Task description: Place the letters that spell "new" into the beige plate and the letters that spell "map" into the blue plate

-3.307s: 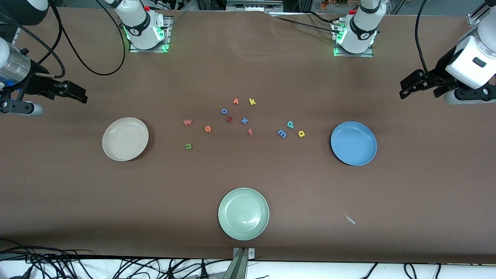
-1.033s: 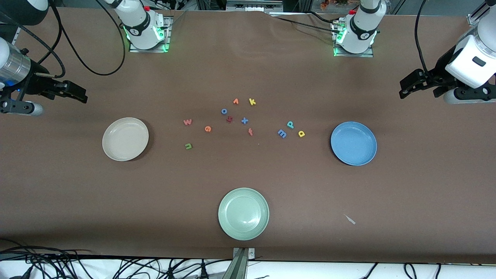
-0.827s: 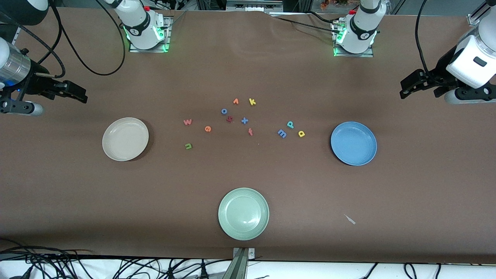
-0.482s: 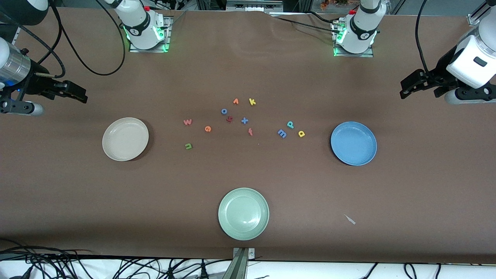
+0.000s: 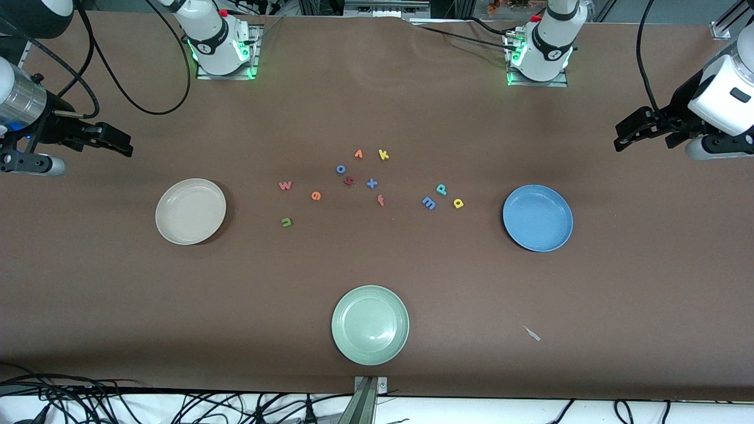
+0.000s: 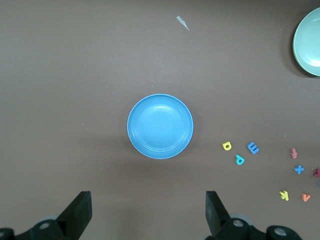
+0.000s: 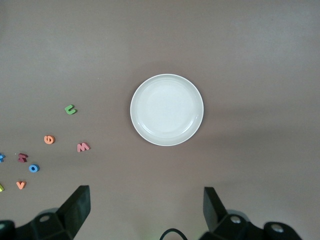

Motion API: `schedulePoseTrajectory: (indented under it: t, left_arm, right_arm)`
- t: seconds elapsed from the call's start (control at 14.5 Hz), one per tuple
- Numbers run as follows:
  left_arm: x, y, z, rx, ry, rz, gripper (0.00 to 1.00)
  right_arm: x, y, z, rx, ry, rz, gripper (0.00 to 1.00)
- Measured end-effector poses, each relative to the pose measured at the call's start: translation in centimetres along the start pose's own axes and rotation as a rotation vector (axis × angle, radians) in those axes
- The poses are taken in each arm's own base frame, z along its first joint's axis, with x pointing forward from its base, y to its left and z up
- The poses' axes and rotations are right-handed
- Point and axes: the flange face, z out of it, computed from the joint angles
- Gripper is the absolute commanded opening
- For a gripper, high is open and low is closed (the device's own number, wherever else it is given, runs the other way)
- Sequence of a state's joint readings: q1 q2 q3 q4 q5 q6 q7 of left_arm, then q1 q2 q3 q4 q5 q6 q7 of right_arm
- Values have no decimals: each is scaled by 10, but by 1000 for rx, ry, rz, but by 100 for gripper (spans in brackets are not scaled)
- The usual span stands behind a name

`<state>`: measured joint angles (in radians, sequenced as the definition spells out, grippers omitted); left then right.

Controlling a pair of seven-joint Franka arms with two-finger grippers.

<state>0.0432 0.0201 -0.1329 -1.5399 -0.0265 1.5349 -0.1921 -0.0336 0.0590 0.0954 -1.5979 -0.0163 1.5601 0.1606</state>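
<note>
The beige plate (image 5: pixel 190 211) (image 7: pixel 167 110) lies empty toward the right arm's end. Beside it on the table lie the pinkish w (image 5: pixel 285 185), orange e (image 5: pixel 316 196) and green n (image 5: pixel 286 222). The blue plate (image 5: pixel 537 218) (image 6: pixel 160 126) lies empty toward the left arm's end, with the light blue m (image 5: pixel 429 202), teal p (image 5: pixel 441 189) and yellow a (image 5: pixel 458 204) next to it. My left gripper (image 5: pixel 619 138) (image 6: pixel 149 210) hangs open, high up near the blue plate. My right gripper (image 5: pixel 125 145) (image 7: pixel 146 207) hangs open, high up near the beige plate. Both hold nothing.
A pale green plate (image 5: pixel 370 324) sits near the front edge. Between the two letter groups lie a blue o (image 5: pixel 340 169), orange v (image 5: pixel 358 154), yellow k (image 5: pixel 383 155), dark red letter (image 5: pixel 349 181), blue x (image 5: pixel 371 183) and red f (image 5: pixel 381 201). A small grey scrap (image 5: pixel 532 333) lies near the front.
The left arm has shifted slightly toward its own end of the table. The right arm, plates and letters have not moved.
</note>
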Motion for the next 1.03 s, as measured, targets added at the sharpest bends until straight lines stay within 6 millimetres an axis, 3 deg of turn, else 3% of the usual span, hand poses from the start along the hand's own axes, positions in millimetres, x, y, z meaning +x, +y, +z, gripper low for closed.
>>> schedulePoseTrajectory:
  t: [1.03]
  left_arm:
    - [0, 8, 4, 1, -9, 15, 100]
  right_arm:
    - [1, -2, -1, 2, 11, -15, 100]
